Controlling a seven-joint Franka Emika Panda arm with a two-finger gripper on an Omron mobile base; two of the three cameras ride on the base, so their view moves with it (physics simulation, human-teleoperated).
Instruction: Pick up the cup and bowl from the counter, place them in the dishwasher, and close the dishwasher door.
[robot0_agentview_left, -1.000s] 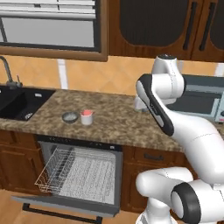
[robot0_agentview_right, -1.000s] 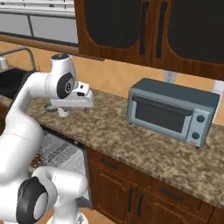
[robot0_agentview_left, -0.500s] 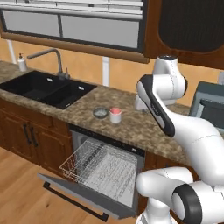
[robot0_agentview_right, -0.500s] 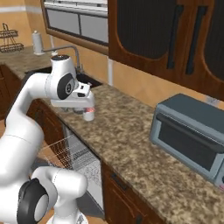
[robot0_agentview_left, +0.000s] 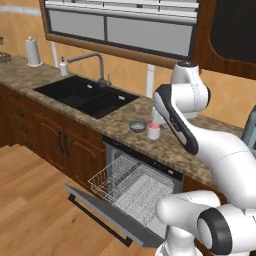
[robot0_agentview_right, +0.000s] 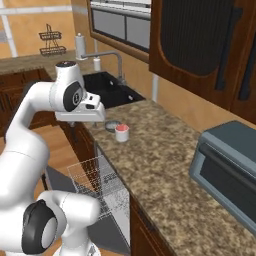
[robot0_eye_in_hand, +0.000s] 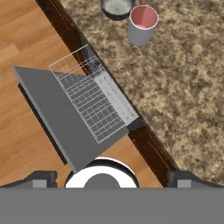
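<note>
The white cup (robot0_agentview_left: 153, 131) with its pink inside stands on the speckled counter (robot0_agentview_left: 175, 150), right beside the low grey bowl (robot0_agentview_left: 137, 126). Seen from the hand, the cup (robot0_eye_in_hand: 142, 24) and bowl (robot0_eye_in_hand: 117, 6) lie at the top, far from my gripper (robot0_eye_in_hand: 112, 178). The finger tips (robot0_eye_in_hand: 41, 178) stand wide apart, open, with nothing between them. Below the counter edge the dishwasher (robot0_agentview_left: 142, 175) is open, with its white wire rack (robot0_agentview_left: 125, 187) pulled out over the lowered grey door (robot0_agentview_left: 100, 215). My hand (robot0_agentview_right: 82, 114) hovers high over the counter's front edge, left of the cup (robot0_agentview_right: 121, 132).
A black double sink (robot0_agentview_left: 87, 95) with a faucet (robot0_agentview_left: 97, 65) lies left of the bowl, with a soap bottle (robot0_agentview_left: 63, 66) and paper roll (robot0_agentview_left: 33, 51) behind. A grey toaster oven (robot0_agentview_right: 225, 165) stands at the right. Wooden floor (robot0_agentview_left: 30, 200) spreads before the door.
The whole picture has shifted, so the base and its cameras have moved: sink and dishwasher now sit more centrally and the toaster oven further right. Cup, bowl and open fingers are unchanged.
</note>
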